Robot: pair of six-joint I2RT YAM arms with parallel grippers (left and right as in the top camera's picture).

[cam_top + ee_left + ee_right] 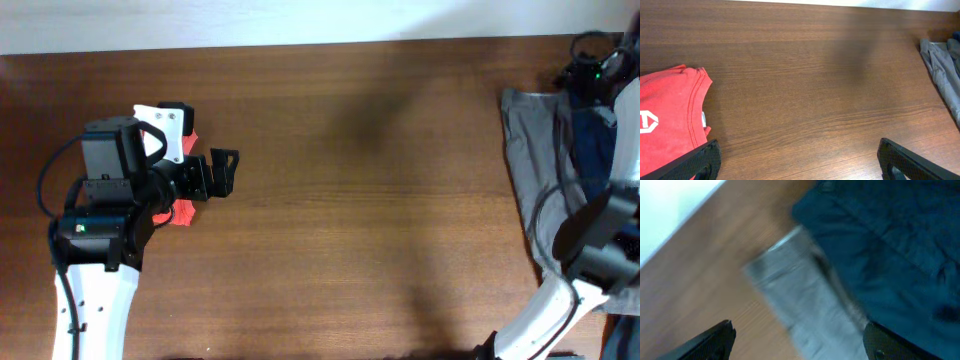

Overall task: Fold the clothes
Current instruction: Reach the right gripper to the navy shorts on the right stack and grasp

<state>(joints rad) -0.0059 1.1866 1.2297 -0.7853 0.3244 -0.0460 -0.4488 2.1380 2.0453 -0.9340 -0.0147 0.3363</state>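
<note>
The clothes lie in two places. A red T-shirt (667, 115) with white print lies at the left, partly under my left arm (110, 200). Grey-khaki shorts (530, 150) and dark navy shorts (592, 150) are heaped at the table's right end. My left gripper (799, 152) is open over bare wood, and its left finger (700, 160) sits beside the T-shirt's edge. My right gripper (799, 332) is open above the grey shorts (810, 300), with the navy shorts (890, 240) to their right. This view is blurred. Nothing is held between the jaws.
The brown wooden table (370, 200) runs between the two arms. Its far edge meets a white wall (300, 20). The right arm (600, 240) reaches over the heap, with cables near its wrist (600, 68) at the far right corner.
</note>
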